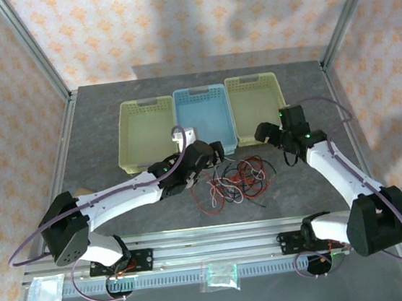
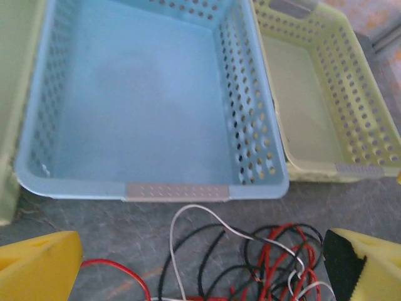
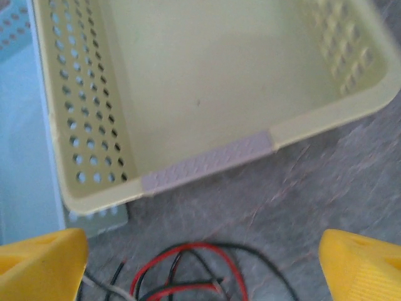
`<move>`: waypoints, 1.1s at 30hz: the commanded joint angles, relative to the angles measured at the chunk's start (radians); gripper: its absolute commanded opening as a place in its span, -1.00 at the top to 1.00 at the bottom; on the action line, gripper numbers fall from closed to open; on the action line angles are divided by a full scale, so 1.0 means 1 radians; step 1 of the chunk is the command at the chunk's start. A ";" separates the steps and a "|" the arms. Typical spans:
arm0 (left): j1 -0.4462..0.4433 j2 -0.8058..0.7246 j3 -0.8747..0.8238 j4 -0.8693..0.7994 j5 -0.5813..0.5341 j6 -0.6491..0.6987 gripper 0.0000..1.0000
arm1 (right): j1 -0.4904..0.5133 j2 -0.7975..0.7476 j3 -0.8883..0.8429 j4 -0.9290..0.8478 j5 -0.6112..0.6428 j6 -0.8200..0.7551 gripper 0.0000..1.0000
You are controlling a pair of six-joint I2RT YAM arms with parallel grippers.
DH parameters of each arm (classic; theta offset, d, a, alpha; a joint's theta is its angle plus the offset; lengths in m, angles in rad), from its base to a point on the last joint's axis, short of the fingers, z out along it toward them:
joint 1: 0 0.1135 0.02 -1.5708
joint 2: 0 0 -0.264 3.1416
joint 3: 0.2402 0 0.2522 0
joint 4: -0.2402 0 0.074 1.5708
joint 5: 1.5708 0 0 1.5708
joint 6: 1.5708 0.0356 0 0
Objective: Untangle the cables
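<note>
Your left fingers (image 2: 37,266) stand spread wide with nothing between them. The cables (image 2: 250,257) lie on the desk (image 2: 75,216) in the gap below, closer to the right-hand tip. Whether any wire touches that tip, you cannot tell. Your right fingers (image 3: 363,266) are also spread wide and hold nothing. In the right wrist view, a red loop and a black loop of the cables lie on the desk between them, nearer the left tip.

From above, the cables (image 1: 233,179) form one loose heap in front of the blue basket (image 1: 200,91). The left fingers (image 1: 218,151) hang over the heap's far left edge. The right fingers (image 1: 263,132) sit off to its far right, by the near corner of the right yellow basket (image 1: 252,79).

The wires are thin and limp, in red, black and pale white, and curl in open loops that cross one another. The three baskets stand side by side, the left yellow basket (image 1: 145,104) beside the blue one. Each is a rectangular plastic tray with rounded corners and rows of holes in its walls. The blue and right yellow ones carry a grey ribbed strip (image 2: 178,191) at the middle of the near rim. The desk top is dark grey and mottled like stone. The fingers are blunt yellow wedges, and one of the left pair has a black ridged pad (image 2: 341,260) on its inner face.
</note>
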 commanded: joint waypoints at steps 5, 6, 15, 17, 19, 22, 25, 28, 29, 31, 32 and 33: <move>-0.030 -0.048 -0.047 -0.094 0.033 -0.183 -0.99 | 0.195 -0.090 -0.025 -0.061 0.003 0.198 -0.54; -0.030 -0.048 -0.047 -0.119 0.033 -0.202 -0.99 | 0.227 -0.089 -0.022 -0.059 0.011 0.228 -0.48; -0.028 -0.169 -0.200 -0.005 0.130 -0.175 -0.99 | 0.473 0.031 0.045 -0.032 0.085 0.454 0.02; -0.025 -0.234 -0.266 0.046 0.128 -0.192 -0.99 | 0.502 0.068 0.060 -0.030 0.093 0.476 0.05; -0.010 -0.294 -0.333 0.096 0.137 -0.206 -0.99 | 0.520 0.104 0.072 -0.028 0.103 0.487 0.09; 0.021 -0.378 -0.439 0.201 0.177 -0.210 -0.99 | 0.524 0.156 0.094 -0.024 0.118 0.488 0.14; 0.078 -0.438 -0.520 0.300 0.251 -0.215 -0.99 | 0.523 0.208 0.125 -0.049 0.136 0.491 0.18; 0.131 -0.453 -0.575 0.412 0.352 -0.188 -0.99 | 0.523 0.245 0.143 -0.050 0.140 0.491 0.21; 0.144 -0.450 -0.582 0.439 0.379 -0.182 -0.99 | 0.523 0.254 0.149 -0.053 0.142 0.489 0.22; 0.156 -0.428 -0.578 0.459 0.404 -0.167 -0.99 | 0.523 0.279 0.169 -0.062 0.147 0.486 0.23; 0.156 -0.412 -0.569 0.453 0.407 -0.160 -0.99 | 0.523 0.291 0.175 -0.067 0.148 0.485 0.23; 0.155 -0.392 -0.556 0.445 0.413 -0.148 -0.99 | 0.523 0.302 0.181 -0.073 0.150 0.484 0.23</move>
